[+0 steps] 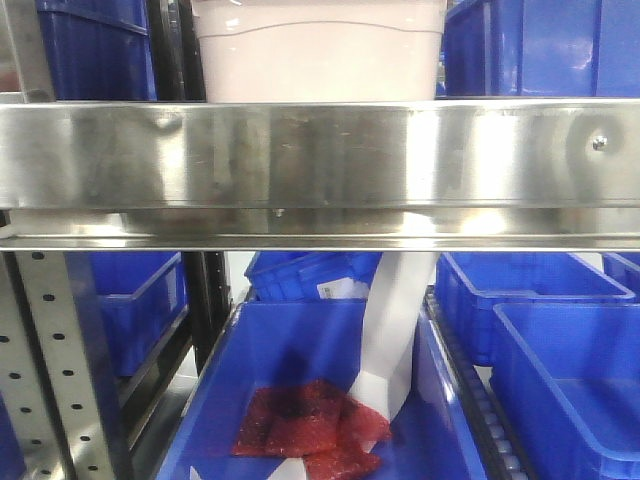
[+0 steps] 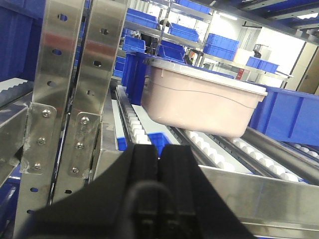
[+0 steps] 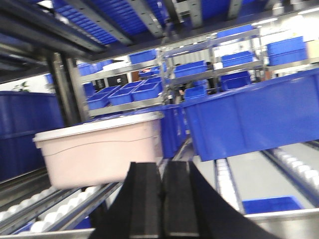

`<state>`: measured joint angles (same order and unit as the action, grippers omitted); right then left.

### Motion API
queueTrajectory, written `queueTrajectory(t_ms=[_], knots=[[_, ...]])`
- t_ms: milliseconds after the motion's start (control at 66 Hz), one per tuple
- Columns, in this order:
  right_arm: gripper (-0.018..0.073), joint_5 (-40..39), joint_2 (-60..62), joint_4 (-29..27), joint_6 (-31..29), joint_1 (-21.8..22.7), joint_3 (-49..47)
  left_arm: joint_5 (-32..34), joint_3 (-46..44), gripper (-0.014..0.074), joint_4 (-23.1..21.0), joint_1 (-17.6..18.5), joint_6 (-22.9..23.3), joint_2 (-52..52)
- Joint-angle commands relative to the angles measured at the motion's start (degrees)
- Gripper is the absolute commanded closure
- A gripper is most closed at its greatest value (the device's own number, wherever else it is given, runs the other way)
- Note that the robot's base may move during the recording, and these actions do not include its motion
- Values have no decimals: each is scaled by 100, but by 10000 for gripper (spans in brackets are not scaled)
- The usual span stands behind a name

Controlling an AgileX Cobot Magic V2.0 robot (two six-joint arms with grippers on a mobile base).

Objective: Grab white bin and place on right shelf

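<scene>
white bin [image 1: 318,55]: base hidden behind right shelf [image 1: 320,165] front rail | top cut by front view's upper edge | right wrist view motion-blurred

No text, brand, number or sign can be read in any view. A small white label [image 1: 343,289] lies among the blue bins [image 1: 310,275] below the shelf, but its print is too small to read.

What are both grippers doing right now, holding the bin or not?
Left gripper: shut, holding nothing, white bin sits apart on the rollers.
Right gripper: shut, holding nothing.
</scene>
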<state>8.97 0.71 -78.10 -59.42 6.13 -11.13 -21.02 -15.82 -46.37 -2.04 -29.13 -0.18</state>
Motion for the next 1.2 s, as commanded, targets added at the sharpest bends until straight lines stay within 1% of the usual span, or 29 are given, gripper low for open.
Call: queueTrajectory(t_ms=[0,61,91,121,136,182,197,243,258,303,318,349,364,394,409,440,515,546,591,652,712,864,940,1046,1182], knots=[[526,-239,-80,-6,-156,-6,-143,320,-145,715,-134,18,42,58],[526,-290,-80,146,-219,-6,-112,320,-145,715,-134,18,42,58],[526,-302,-80,379,-219,-6,-76,320,-145,715,-134,18,42,58],[526,-331,-80,791,-213,-17,-28,320,-145,715,-134,18,42,58],[526,-337,-80,1100,-213,-56,0,320,-145,715,-134,18,42,58],[526,-430,-80,1912,-156,-281,63,320,-145,715,-134,18,42,58],[526,-457,-80,2247,-68,-351,83,320,-145,715,-134,18,42,58],[526,-537,-80,2985,330,-576,108,320,-145,715,-134,18,42,58],[526,-556,-80,3304,585,-651,116,320,-145,715,-134,18,42,58],[526,-572,-80,3923,1227,-764,119,320,-145,715,-134,18,42,58],[526,-572,-80,4222,1599,-799,119,320,-145,715,-134,18,42,58],[526,-574,-80,4626,2136,-827,119,320,-145,715,-134,18,42,58],[526,-580,-80,4937,2552,-826,130,320,-145,715,-134,18,42,58],[526,-636,-80,5359,3102,-826,152,320,-145,715,-134,18,42,58],[526,-677,-80,5679,3499,-820,184,320,-145,715,-134,18,42,58],[526,-802,-80,6197,4113,-815,257,320,-145,715,-134,18,42,58],[526,-1243,-71,7217,5312,-809,545,320,-145,715,-134,18,42,58],[526,-1490,-54,7443,5699,-809,713,320,-145,715,-134,18,42,58],[526,-1836,-8,7531,6074,-809,971,320,-145,715,-134,18,42,58],[526,-2141,80,7531,6225,-805,1302,320,-145,715,-134,18,42,58],[526,-1711,95,7531,6219,-777,1264,320,-145,715,-134,18,42,58],[526,-1229,95,7536,6219,-635,1272,320,-145,715,-134,18,42,58],[526,-1236,95,7600,6122,-548,1272,320,-145,715,-134,18,42,58],[526,-1262,95,7656,5721,-477,1272,320,-145,715,-134,18,42,58],[526,-1454,95,7656,5725,-477,1272,320,-145,715,-134,18,42,58]])
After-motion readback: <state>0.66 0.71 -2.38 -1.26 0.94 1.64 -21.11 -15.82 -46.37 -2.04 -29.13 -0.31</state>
